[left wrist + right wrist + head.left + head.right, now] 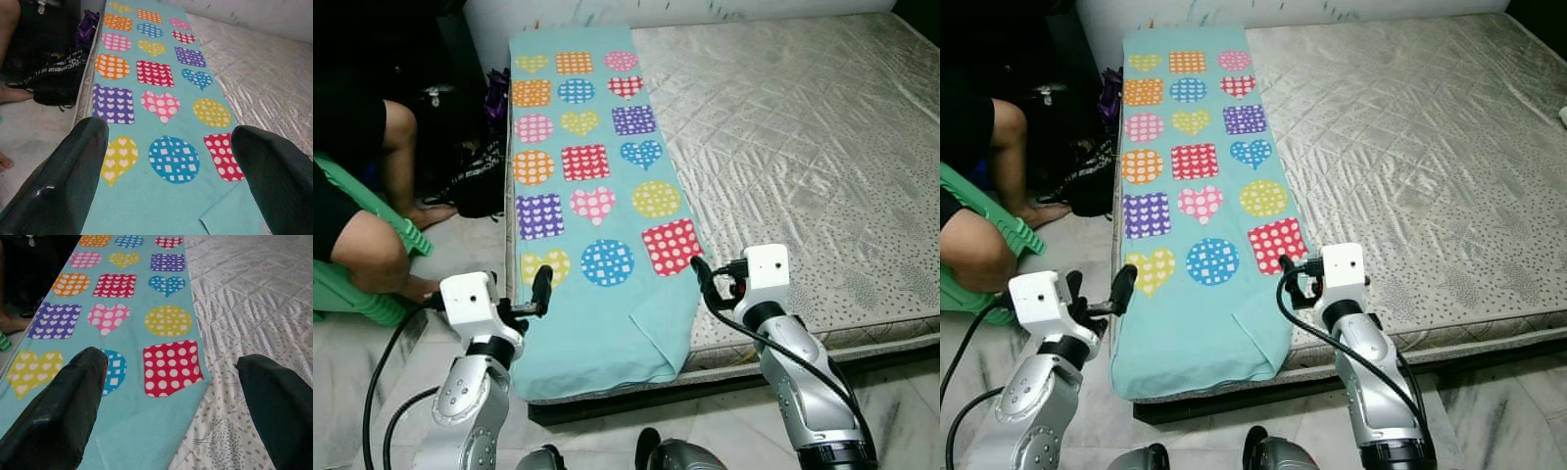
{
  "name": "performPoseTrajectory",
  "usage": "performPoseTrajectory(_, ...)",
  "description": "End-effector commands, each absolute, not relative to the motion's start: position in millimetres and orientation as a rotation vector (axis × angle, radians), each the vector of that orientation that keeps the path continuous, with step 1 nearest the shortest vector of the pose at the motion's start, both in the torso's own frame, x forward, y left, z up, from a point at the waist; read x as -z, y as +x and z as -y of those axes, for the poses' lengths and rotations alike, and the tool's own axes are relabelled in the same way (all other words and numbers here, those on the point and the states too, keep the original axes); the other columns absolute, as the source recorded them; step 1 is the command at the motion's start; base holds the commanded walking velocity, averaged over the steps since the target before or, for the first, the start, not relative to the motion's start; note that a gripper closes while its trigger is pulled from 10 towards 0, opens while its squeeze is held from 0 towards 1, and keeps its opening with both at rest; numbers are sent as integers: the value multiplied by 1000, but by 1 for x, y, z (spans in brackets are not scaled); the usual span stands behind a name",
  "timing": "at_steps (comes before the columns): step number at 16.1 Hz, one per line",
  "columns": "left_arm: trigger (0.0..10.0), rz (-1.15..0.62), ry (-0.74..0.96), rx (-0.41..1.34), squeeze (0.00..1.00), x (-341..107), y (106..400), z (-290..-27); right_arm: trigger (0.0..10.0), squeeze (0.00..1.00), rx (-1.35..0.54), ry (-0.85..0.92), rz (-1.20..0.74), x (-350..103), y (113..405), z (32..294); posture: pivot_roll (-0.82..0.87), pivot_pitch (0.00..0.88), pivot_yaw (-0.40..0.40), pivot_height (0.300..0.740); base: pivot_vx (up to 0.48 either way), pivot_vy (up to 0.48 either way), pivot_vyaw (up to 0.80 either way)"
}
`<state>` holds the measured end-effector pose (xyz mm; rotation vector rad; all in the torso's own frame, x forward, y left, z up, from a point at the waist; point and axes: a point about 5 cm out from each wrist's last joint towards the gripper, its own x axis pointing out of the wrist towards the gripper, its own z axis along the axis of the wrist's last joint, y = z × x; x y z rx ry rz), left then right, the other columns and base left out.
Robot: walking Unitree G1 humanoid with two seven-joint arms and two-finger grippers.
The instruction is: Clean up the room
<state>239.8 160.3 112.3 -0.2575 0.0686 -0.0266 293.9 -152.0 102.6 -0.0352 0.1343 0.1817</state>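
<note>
A teal blanket [597, 323] printed with coloured hearts, circles and squares lies in a long strip along the left side of a bare quilted mattress [783, 147]. Its near end hangs over the mattress edge, with one corner flap [661, 333] folded over. My left gripper [533, 297] is at the blanket's near left edge, open, with the blanket [161, 196] showing between its fingers [73, 166]. On the other side, my right gripper [705, 282] is at the near right edge by the red dotted square [170, 366], also open and holding nothing.
A person [362, 235] sits on a green plastic chair [357, 304] at the left, bare feet on the floor beside the bed. A black bag [475, 181] lies on the floor against the bed's left side. Pale tiled floor [342, 372] runs along the near edge.
</note>
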Motion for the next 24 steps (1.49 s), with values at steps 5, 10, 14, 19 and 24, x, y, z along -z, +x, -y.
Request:
performPoseTrajectory(5, 10000, -94, -264, 24, 0, -107, 238, -162, 10000, 0, -197, -35, -153, -97, 291, 153, -126, 163, -21, 736, 0, 0, 0)
performPoseTrajectory(10, 10000, -100, -270, 23, 0, -109, 237, -163, 10000, 0, -215, -32, -181, -96, 288, 153, -129, 212, -19, 736, 0, 0, 0)
performPoseTrajectory(14, 10000, -108, -265, -1, 0, -109, 236, -167, 10000, 0, -235, -41, -238, -88, 282, 153, -136, 222, -28, 736, 0, 0, 0)
performPoseTrajectory(19, 10000, -94, -260, -57, 0, -110, 235, -173, 10000, 0, -292, -45, -247, -87, 284, 144, -119, 220, -64, 736, 0, 0, 0)
performPoseTrajectory(24, 10000, -84, -256, -121, 0, -108, 230, -182, 10000, 0, -378, 23, -179, -99, 292, 127, -91, 193, -94, 736, 0, 0, 0)
